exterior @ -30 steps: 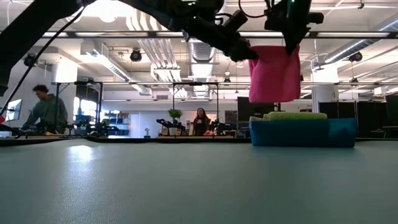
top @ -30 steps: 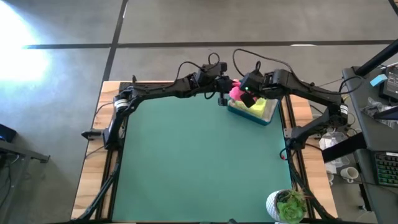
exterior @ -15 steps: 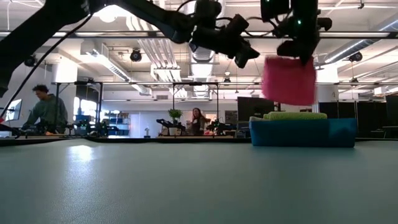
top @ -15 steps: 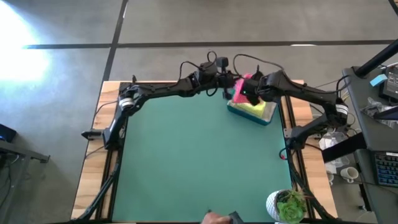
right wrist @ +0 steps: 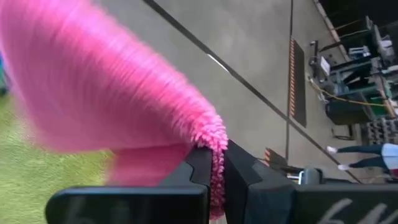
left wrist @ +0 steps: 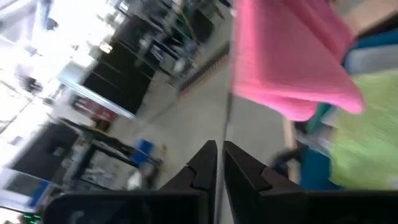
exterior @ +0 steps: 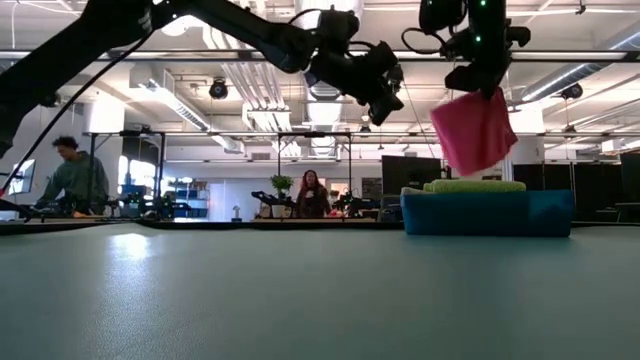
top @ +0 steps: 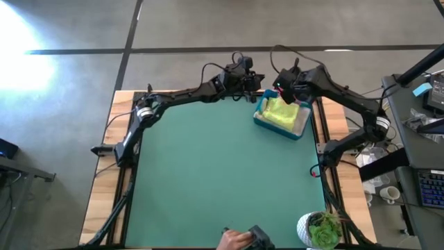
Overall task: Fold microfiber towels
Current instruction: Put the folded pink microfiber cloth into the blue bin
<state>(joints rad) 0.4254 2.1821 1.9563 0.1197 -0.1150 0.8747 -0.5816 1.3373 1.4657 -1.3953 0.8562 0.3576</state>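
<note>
Near edge of bench (top: 208, 201): bare green mat, no cloth down yet; far right corner: blue bin (top: 300, 129) with lime towel (top: 281, 112) on top of stack; above bin's far rim: right claw (top: 281, 82) pinching hot pink towel (exterior: 474, 130) by one edge, cloth hanging free, slanted, clear of bin; just beside, toward far edge's middle: left claw (top: 255, 83) pressed together, holding nothing; pink towel lies rightward of left claw, near; right arm nearer.

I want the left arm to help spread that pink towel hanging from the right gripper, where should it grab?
Grip the hot pink towel at its free lower corner, coming from the left gripper's side: it dangles from one pinched edge, clear above the blue bin.
</note>
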